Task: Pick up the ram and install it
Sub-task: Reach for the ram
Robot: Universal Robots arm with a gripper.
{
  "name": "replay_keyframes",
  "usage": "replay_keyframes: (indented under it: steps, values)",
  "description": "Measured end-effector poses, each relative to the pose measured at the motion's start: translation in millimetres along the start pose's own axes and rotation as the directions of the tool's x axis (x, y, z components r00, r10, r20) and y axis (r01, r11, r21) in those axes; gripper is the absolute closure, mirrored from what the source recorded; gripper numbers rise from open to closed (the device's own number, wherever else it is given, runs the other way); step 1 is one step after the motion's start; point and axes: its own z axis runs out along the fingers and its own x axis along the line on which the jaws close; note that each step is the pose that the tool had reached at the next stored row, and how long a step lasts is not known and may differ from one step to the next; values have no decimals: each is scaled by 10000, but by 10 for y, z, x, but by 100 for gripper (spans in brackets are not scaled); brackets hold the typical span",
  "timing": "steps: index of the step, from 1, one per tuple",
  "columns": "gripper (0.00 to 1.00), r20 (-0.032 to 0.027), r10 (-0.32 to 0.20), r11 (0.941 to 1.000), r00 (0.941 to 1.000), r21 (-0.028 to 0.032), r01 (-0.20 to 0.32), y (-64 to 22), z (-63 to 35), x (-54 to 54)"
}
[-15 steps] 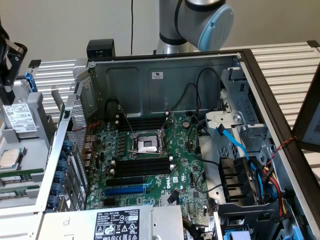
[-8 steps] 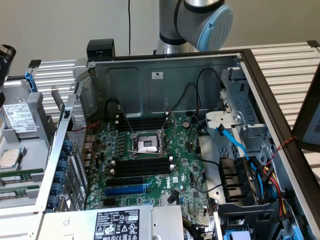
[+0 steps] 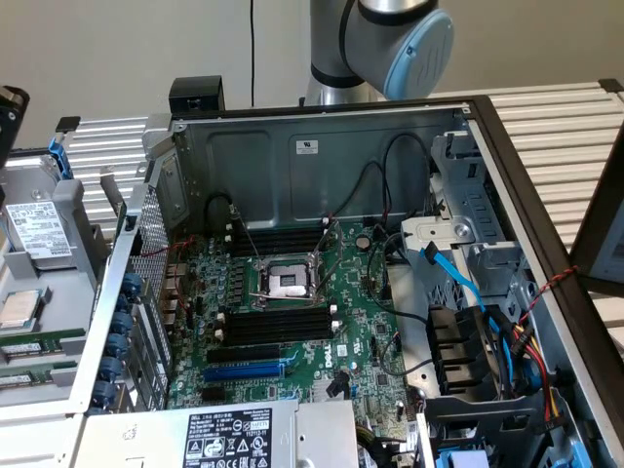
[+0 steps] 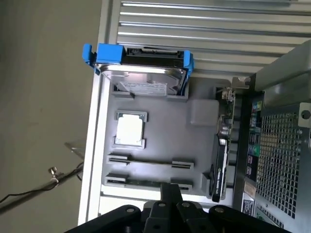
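Observation:
Two ram sticks lie in holders of a grey parts tray (image 3: 68, 224) at the exterior view's left. One ram stick (image 3: 41, 345) is green with a white label, and a second (image 3: 24, 378) lies just in front of it. In the wrist view the same sticks appear edge-on, one (image 4: 148, 162) farther from the fingers and one (image 4: 146, 183) nearer to them. My gripper (image 4: 171, 190) hangs above the tray (image 4: 194, 136), high over the sticks. Its fingers are shut together with nothing between them. The black memory slots (image 3: 271, 325) on the motherboard stand bare.
The tray also carries a hard drive in a blue caddy (image 4: 141, 68) and a processor chip (image 4: 130, 130). The open computer case (image 3: 322, 156) holds the motherboard, a CPU socket (image 3: 289, 283), a blue slot (image 3: 244, 370) and cables (image 3: 458, 283). My arm's elbow (image 3: 390, 39) rises behind the case.

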Motion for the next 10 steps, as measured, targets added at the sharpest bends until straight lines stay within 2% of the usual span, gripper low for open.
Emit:
replay_keyframes:
  steps: [1, 5, 10]
  values:
    - [89, -19, -155, 9999, 9999, 52, 155, 0, 1, 1]
    - [89, -69, -877, 9961, 9961, 97, 878, -1, 9, 0]
    - [89, -131, -1785, 9838, 9838, 137, 1787, -2, 25, -1]
